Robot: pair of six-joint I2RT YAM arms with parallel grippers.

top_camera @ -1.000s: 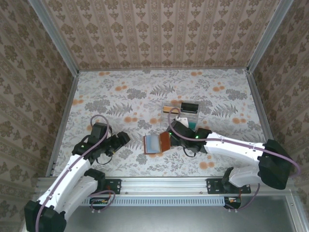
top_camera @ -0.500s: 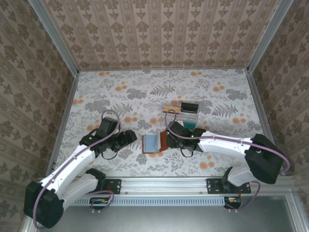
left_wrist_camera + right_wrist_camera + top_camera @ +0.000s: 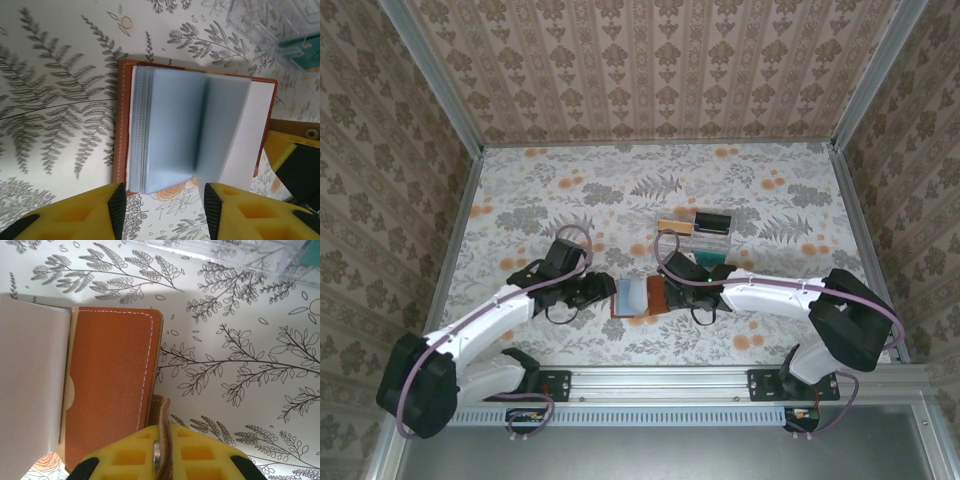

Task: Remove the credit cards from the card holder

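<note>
Card holder [image 3: 642, 297] open on the floral-patterned desk [image 3: 540, 190], near the front edge, between the two arms. Blue-grey inner leaves [image 3: 170, 130] fanned on the left half, brown stitched rim [image 3: 121, 125] along the outer edge, brown leather flap [image 3: 110, 385] on the right half. Pale whitish sheet [image 3: 245, 135] beneath the leaves; impossible to tell whether card or page. Left tool [image 3: 164, 200] at the holder's left edge, yellow fingers [image 3: 117, 207] moderately apart, the edge of the leaves facing the tool in the gap, no visible pinch on anything. Right tool [image 3: 162, 452] at the holder's right side, narrow, clamped on a small brown leather strap [image 3: 161, 412] with a metal snap, part of the card holder, jutting out beside the flap. Same strap and a yellow finger of the right tool at the right margin of the left wrist view. Just beyond the holder, farther from the arms and apart from it, clear plastic tray [image 3: 695, 240]. Tan credit card [image 3: 672, 225] and dark credit card [image 3: 713, 221] side by side at the tray's far end; teal piece [image 3: 712, 258] at its near end, too small to identify. Corner of the tray also at the top of both wrist views.
</note>
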